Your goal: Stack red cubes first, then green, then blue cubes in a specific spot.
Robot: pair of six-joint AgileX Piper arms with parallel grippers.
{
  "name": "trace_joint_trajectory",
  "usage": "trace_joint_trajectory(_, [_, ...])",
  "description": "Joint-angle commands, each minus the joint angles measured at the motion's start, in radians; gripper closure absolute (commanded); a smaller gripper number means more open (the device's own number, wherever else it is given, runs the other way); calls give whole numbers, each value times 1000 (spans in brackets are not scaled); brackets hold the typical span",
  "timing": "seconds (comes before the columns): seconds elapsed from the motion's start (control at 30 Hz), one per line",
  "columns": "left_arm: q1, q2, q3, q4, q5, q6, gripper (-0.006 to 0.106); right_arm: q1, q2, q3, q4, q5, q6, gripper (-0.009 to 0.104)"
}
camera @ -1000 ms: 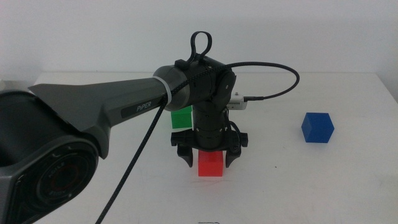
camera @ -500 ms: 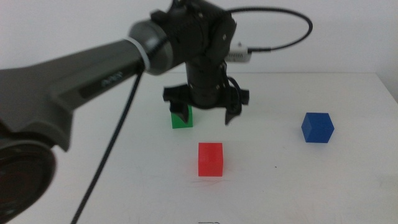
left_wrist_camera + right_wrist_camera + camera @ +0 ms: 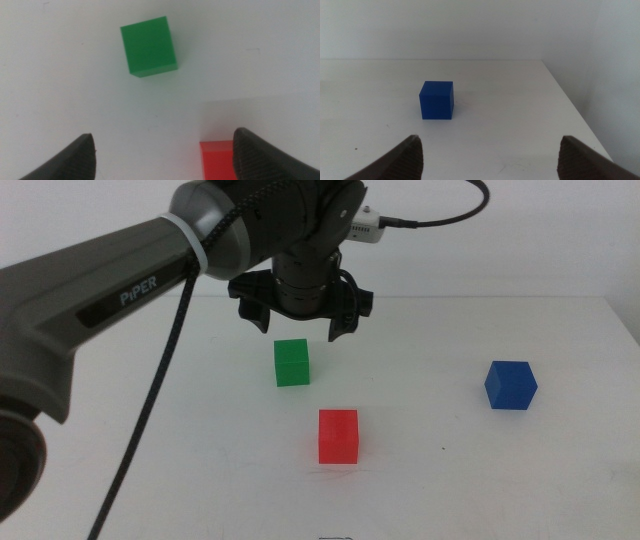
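Your left gripper (image 3: 299,328) hangs with jaws spread wide and empty well above and a little in front of the green cube (image 3: 292,363). The red cube (image 3: 338,436) sits alone on the white table (image 3: 560,450), with the blue cube (image 3: 511,385) well apart, facing the right gripper (image 3: 489,165), also open. If you descend off-centre, a jaw could clip the green cube and push it askew.

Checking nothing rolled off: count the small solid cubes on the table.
3. Small matte green cube beneath the left gripper; bright red cube nearer the camera; deep blue cube apart at the right. None stacked.
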Motion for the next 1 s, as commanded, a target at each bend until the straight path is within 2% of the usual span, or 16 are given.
trace_joint_trajectory(0.0, [24,-54,-28,4,-10,0,7,-6,-20,-18,-5,-77,-9,6])
trace_joint_trajectory(0.17, [117,-25,-28,-134,-113,23,7,-6,-20,-18,-5,-77,-9,6])
trace_joint_trajectory(0.37, [172,39,-37,-219,-208,43,7,-6,-20,-18,-5,-77,-9,6])
trace_joint_trajectory(0.8, [178,189,-129,-201,-234,43,7,-6,-20,-18,-5,-77,-9,6])
trace_joint_trajectory(0.97, [178,192,-129,-159,-235,29,7,-6,-20,-18,-5,-77,-9,6])
